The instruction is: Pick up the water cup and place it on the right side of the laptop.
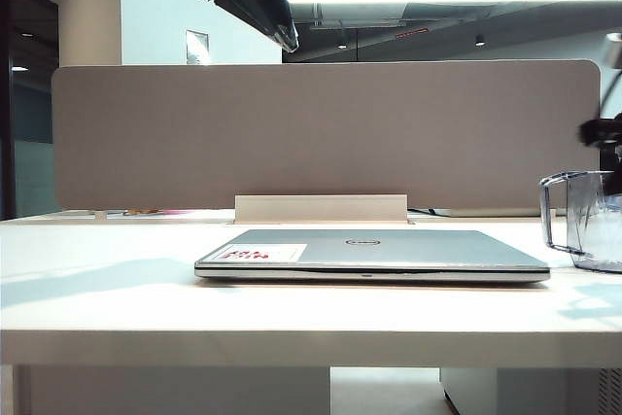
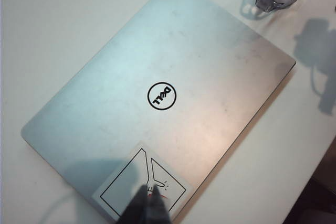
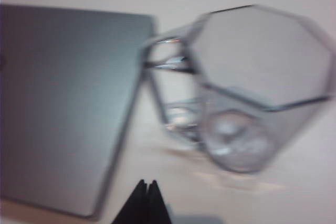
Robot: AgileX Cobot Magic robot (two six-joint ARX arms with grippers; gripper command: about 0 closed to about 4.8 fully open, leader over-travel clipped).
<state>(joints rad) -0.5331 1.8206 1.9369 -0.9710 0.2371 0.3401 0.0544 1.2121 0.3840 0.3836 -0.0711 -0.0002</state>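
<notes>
Laptop (image 1: 372, 253) lies closed and flat at the centre of the white table (image 1: 117, 308), lid up, with the sticker (image 1: 260, 254) near its left front corner in the exterior view. Cup (image 1: 588, 219) stands upright on the table at 3 o'clock of the laptop, just beside its right edge, not touching, handle toward the laptop. Left gripper (image 2: 148, 206) hangs above the sticker corner of the lid, jaws clenched together, grasping nothing. Right gripper (image 3: 145, 203) sits above the table near the cup and the laptop's edge, jaws clenched, empty; this view is blurred.
</notes>
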